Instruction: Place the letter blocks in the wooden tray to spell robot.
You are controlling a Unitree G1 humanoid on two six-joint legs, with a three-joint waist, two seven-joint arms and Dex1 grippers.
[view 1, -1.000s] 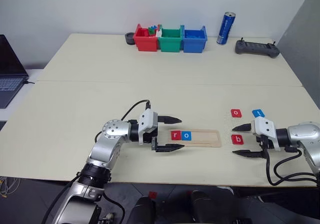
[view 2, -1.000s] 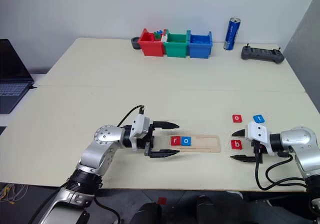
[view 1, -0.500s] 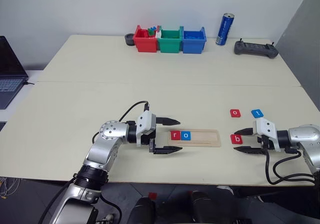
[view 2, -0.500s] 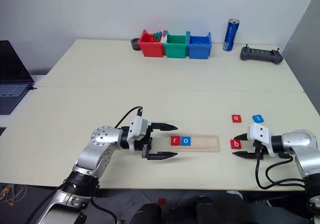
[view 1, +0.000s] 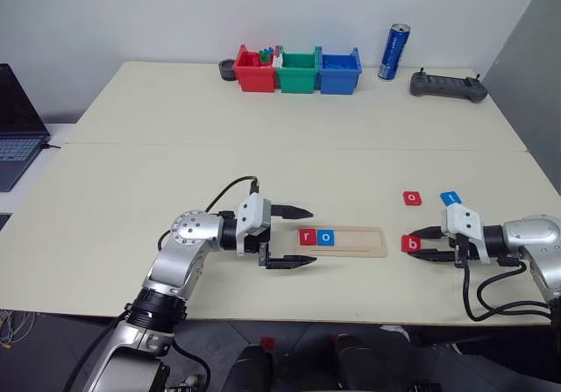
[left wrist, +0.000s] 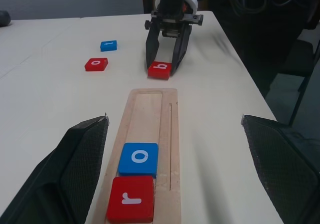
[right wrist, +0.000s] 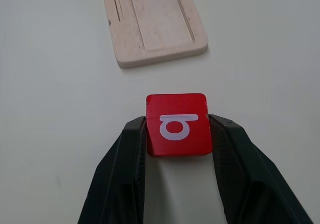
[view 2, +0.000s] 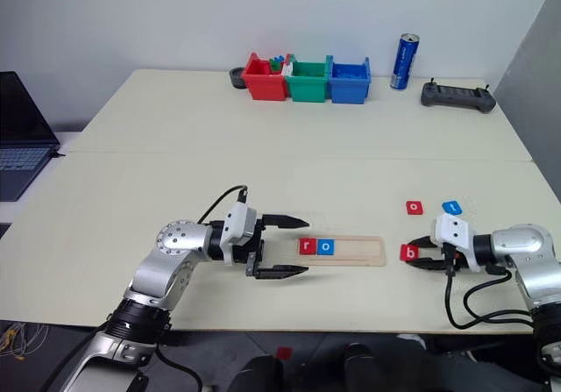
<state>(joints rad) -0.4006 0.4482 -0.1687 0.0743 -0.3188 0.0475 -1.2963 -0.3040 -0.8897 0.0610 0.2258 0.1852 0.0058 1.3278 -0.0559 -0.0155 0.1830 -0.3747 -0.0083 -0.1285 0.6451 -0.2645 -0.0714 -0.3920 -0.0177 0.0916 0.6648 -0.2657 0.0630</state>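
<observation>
Wooden tray point(view 1: 343, 239) on table point(view 1: 289, 129) holds red "r" block point(view 1: 307, 236) + blue "o" block point(view 1: 326, 237) at its left end. Right gripper point(right wrist: 178, 129) jaws pinch red "b" block point(right wrist: 177, 124), just right of tray. Left gripper point(view 1: 294, 236) jaws spread wide, empty, by tray's left end. Red "o" block point(view 1: 412, 198), blue block point(view 1: 450, 198) loose nearby.
</observation>
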